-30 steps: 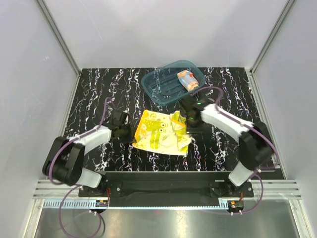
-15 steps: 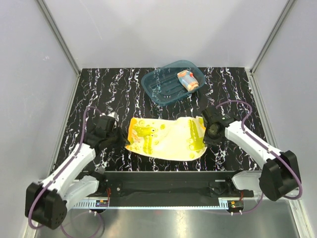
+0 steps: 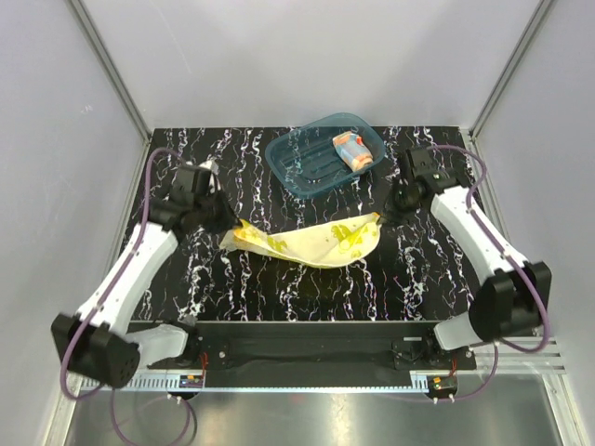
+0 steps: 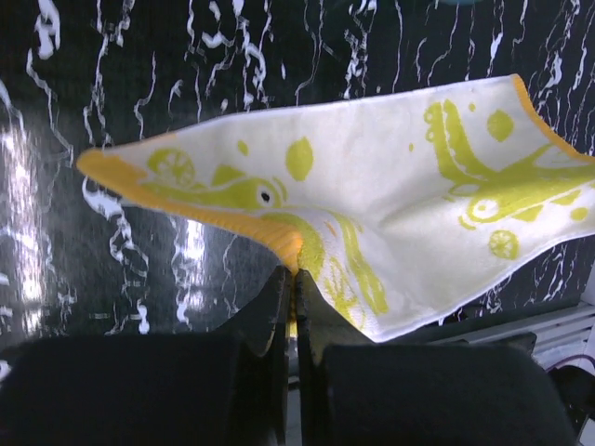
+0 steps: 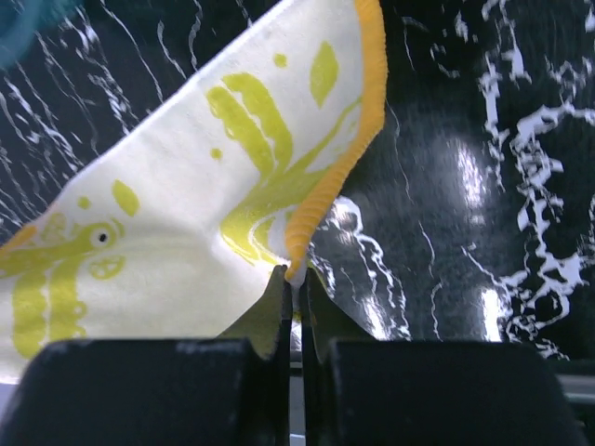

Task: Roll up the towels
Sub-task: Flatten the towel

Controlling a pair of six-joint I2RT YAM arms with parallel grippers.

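dotted towel (image 3: 351, 150) lies rolled in the tub (image 3: 296, 165); my left gripper (image 4: 290, 279) and right gripper (image 5: 296, 279) pinch corners of the yellow towel (image 3: 311, 242) (not yet rolled).

This is a robotics lab test cell: plain pale wall panels (image 3: 307, 56) held in bare aluminium posts (image 3: 112, 74) box in a black marble-patterned table (image 3: 279, 288), with two white arms (image 3: 130, 274) bolted to a metal rail (image 3: 307, 348) and purple cables (image 3: 121, 418) trailing.
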